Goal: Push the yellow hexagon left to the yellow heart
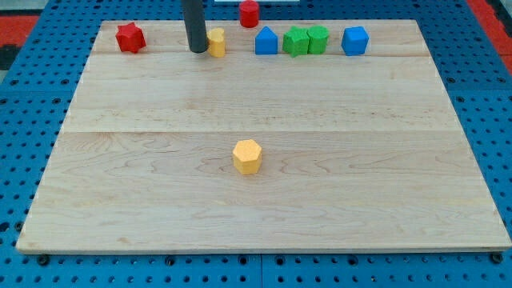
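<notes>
Sitting well away from my tip (197, 50) — the yellow hexagon (247, 156).

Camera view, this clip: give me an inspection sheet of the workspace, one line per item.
Surface: pale wooden board on blue perforated base.
Job's things: yellow hexagon block mid-board, alone; yellow heart block at the view's top, partly hidden by rod.
Clutter: red star block, red block, blue house-shaped block, two green blocks touching, blue cube, along the top.
Pincer: none; my tip just left of the heart, far from the hexagon.
Cables: nothing seen.
Surroundings: red edging.
</notes>
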Robot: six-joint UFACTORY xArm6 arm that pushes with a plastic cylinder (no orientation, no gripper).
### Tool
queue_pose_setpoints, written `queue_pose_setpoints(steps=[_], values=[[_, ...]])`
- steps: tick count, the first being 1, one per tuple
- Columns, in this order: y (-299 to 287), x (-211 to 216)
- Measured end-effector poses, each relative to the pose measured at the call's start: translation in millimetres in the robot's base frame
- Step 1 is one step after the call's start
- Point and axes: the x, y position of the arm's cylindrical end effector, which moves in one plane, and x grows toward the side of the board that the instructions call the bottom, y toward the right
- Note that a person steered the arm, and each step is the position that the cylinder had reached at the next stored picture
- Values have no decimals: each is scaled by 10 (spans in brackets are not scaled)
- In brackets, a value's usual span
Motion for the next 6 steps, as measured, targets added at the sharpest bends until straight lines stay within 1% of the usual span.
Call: queue_pose_setpoints(steps=[2,3,4,5,6], values=[[333,-14],[197,380],[664,1067],[1319,1806],[1381,2604]])
